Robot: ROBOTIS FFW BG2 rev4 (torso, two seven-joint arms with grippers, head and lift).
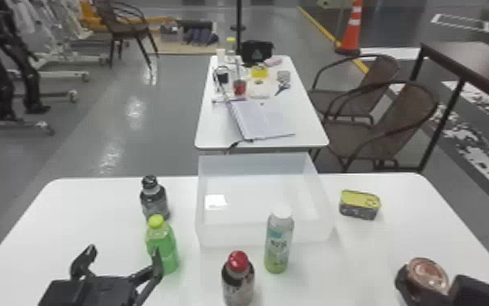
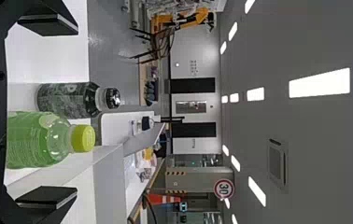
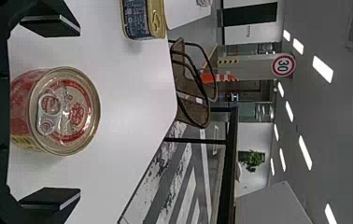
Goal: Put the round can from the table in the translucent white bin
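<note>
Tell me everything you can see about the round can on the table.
The round can stands upright on the white table, to the right of the translucent white bin and nearer the robot. It looks metal: red side with some yellow, gold-coloured rim, closed shiny lid, pull ring lying flat. The right jaws stand open beside it, with gaps both sides.

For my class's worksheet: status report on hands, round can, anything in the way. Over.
Right hand open, round can between its fingers, on table. Left hand open, facing green bottle. Rectangular tin beside translucent bin may crowd the carry.
</note>
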